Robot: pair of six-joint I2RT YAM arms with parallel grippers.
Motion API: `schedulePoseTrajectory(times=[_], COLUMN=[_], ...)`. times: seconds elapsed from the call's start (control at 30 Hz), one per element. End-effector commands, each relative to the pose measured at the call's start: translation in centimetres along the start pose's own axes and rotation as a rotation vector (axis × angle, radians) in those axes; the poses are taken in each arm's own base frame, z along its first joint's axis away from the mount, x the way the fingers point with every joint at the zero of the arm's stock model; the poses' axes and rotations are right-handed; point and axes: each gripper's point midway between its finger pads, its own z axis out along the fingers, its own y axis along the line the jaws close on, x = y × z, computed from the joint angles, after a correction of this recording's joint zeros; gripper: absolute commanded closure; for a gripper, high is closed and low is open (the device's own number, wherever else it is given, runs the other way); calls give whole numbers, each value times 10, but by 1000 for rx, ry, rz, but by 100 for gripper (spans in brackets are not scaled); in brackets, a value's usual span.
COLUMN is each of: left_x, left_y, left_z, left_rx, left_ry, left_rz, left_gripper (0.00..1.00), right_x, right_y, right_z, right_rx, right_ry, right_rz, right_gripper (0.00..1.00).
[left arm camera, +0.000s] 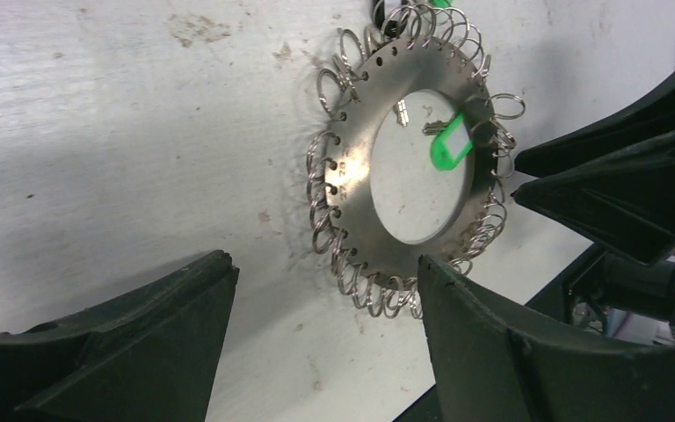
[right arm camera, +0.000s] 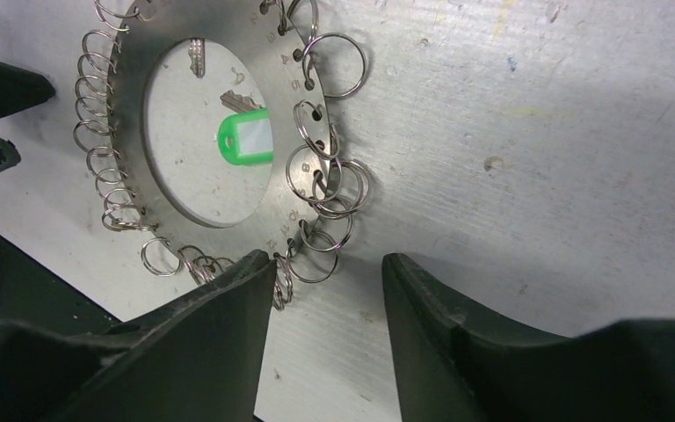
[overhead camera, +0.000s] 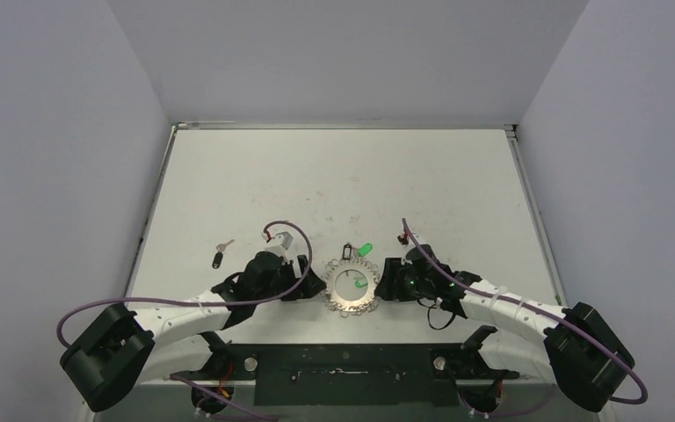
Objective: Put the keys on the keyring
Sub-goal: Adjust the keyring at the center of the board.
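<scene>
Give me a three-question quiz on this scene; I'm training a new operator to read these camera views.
1. True or false: the keyring stands on its edge on the table.
2. Multiple choice: the tag lying inside the keyring's hollow centre is A) green, B) red, C) blue.
3. Fill in: the lone dark-headed key, away from the keyring, lies on the ___ arm's side.

Key: 1 false, it lies flat. 2 A. 3 left.
</scene>
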Motion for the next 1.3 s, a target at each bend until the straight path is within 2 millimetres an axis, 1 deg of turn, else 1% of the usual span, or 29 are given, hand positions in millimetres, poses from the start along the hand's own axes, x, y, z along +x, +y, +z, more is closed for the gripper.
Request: schedulePoseTrajectory(times=[0.0,0.1,0.17,0.3,0.4,0.5,0.6,0.8,0.87,0.97,1.13,1.2,1.27], left_x=[15,18,16,8,-1,-7,-6,4,13,20,23,22,16], left_y=[-8,-12,-14,-13,-7,-1,1,10,19,27,35,35,36], left_z=[8,19,27,39,39,30,16,-11,-19,-27,-40,-44,-46], left_rx=[44,36,27,-25,-85,-123,-119,-86,-99,-104,-139,-144,-163], left_ry=[90,144,163,182,164,135,105,50,56,53,60,65,49], left_rz=[-45,-13,7,56,82,86,58,-29,-50,-63,-62,-49,-34], left_gripper=[28,34,39,42,40,38,38,38,38,37,33,30,26], right_x=[-14,-6,0,7,3,-1,-7,-15,-19,-22,-28,-30,-30], right_y=[16,16,17,19,16,12,16,24,27,35,48,54,58], right_z=[1,0,-2,-7,-13,-19,-22,-24,-26,-30,-32,-32,-32], right_rx=[-73,-94,-108,-130,-107,-71,-72,-54,-33,2,65,80,93], right_ry=[-48,-38,-29,-22,-38,-49,-53,-45,-49,-52,-55,-57,-59], right_rz=[1,26,41,56,39,10,-22,-135,-181,-263,-370,-400,-429], right_gripper=[57,69,76,78,74,70,66,58,56,51,47,46,46])
